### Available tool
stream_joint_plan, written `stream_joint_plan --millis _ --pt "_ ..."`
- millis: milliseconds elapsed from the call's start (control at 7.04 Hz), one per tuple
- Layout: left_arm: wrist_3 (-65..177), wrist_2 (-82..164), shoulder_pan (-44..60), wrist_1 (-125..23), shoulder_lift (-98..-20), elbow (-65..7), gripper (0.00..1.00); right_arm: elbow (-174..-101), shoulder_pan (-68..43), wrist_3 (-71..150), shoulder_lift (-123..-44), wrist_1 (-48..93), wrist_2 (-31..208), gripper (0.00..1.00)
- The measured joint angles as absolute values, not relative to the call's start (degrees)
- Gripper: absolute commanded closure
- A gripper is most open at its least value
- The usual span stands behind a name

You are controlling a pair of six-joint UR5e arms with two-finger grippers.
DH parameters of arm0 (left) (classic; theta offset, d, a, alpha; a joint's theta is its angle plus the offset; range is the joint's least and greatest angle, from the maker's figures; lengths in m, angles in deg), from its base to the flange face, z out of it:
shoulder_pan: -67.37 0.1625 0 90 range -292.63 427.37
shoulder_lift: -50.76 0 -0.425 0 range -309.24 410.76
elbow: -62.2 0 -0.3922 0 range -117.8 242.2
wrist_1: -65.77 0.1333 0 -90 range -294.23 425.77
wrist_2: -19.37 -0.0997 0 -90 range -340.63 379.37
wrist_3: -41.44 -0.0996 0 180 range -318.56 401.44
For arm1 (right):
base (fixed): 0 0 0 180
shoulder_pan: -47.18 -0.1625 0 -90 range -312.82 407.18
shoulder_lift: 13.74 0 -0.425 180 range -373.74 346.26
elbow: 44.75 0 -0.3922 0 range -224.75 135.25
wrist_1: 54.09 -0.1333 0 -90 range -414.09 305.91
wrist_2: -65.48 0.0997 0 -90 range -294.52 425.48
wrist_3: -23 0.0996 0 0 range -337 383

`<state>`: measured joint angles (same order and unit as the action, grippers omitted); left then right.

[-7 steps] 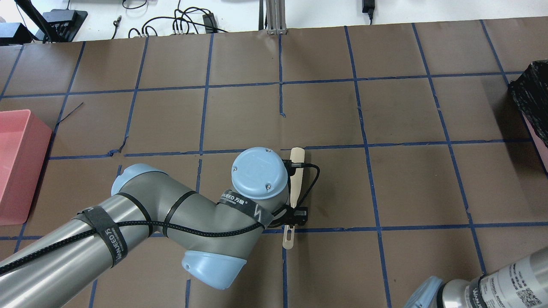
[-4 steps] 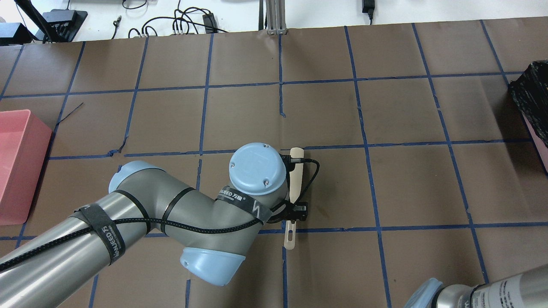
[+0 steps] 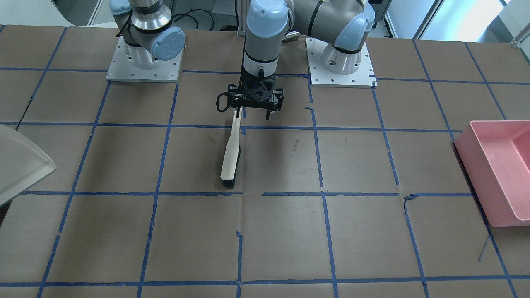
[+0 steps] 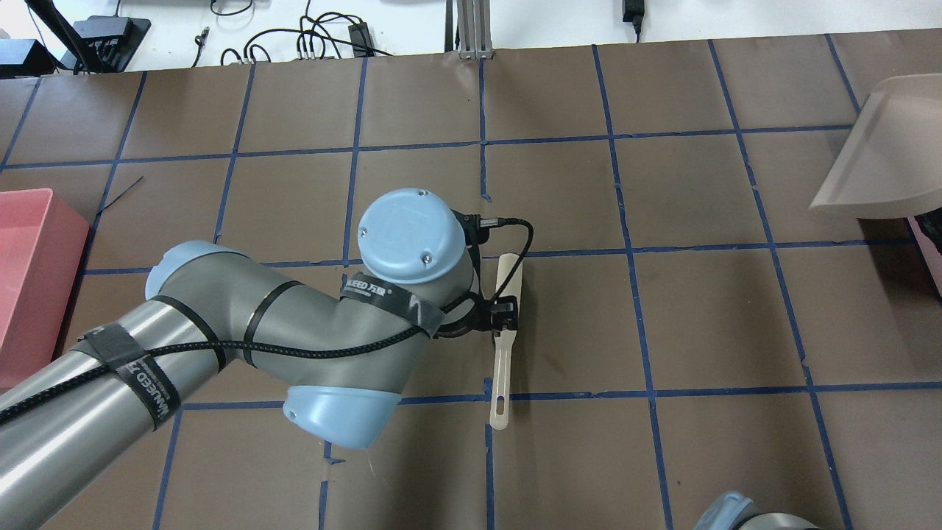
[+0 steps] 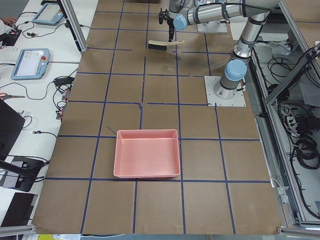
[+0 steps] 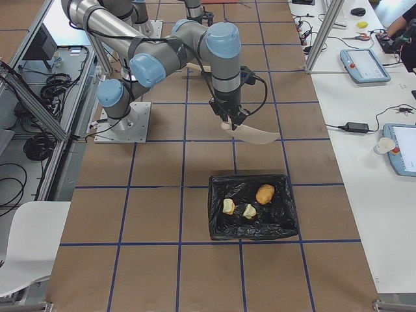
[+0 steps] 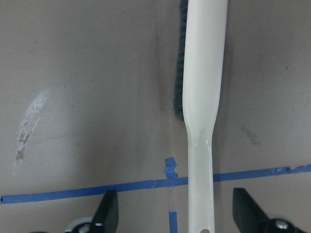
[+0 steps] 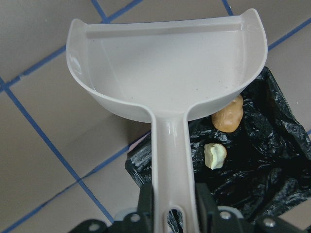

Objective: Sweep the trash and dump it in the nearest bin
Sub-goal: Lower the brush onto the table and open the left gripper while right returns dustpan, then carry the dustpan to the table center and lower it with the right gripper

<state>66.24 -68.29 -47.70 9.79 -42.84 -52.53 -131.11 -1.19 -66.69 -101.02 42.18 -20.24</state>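
from the left wrist, the left pincer point(image 7: 177, 216) shows only two dark fingertips at the bottom edge, and the cream long-handled brush point(image 7: 204, 97) is cut at top and bottom. from the right wrist, the white plastic dustpan point(image 8: 165, 77) covers part of the black-lined bin point(image 8: 262, 165) and one of the two small tan chunks point(image 8: 215, 155). overhead, the right edge cuts this dustpan.

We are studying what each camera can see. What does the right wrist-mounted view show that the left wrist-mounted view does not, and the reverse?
Only the right wrist view: the right gripper shut on the handle of the dustpan, and below it the black-lined bin holding a golden lump and a pale chunk.
Only the left wrist view: the brush lying on the table, and the left gripper, its fingers open either side of the handle, not touching it.
Both: the brown table with blue tape lines.
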Motion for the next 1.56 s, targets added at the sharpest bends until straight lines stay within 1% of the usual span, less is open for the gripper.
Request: stream_joint_plan --millis 284,426,568,995,1137,1279,1563 --pt "61.88 -68.56 -41.81 5.35 -39.85 -50.91 0.09 -134.66 -7.41 -50.32 -101.33 42.43 -18.81 1.0" --pt "57.62 -69.4 -38.66 1.13 -38.08 -49.28 0.06 -136.05 -10.35 -43.52 -101.25 42.68 -17.56 1.0" --pt "53.48 -70.34 -35.47 -4.04 -36.98 -46.29 0.04 -137.12 -13.74 -37.1 -101.0 43.2 -16.04 1.0" --pt "44.84 -71.54 -27.72 -23.48 -36.42 -31.5 0.03 -138.8 -25.74 -14.86 -100.07 47.42 -15.11 1.0" --pt "43.22 -72.59 -25.81 -27.98 -36.41 -27.72 0.02 -138.85 -29.56 -8.6 -99.76 48.89 -15.37 1.0" --pt "42.16 -73.62 -24.2 -30.04 -36.37 -25.61 0.02 -138.87 -33.14 -2.74 -99.48 50.24 -15.55 1.0" --pt "41.4 -72.17 -21.34 -30.99 -36.52 -24.1 0.01 -138.85 -39.51 7.14 -98.08 53.81 -16.77 1.0"
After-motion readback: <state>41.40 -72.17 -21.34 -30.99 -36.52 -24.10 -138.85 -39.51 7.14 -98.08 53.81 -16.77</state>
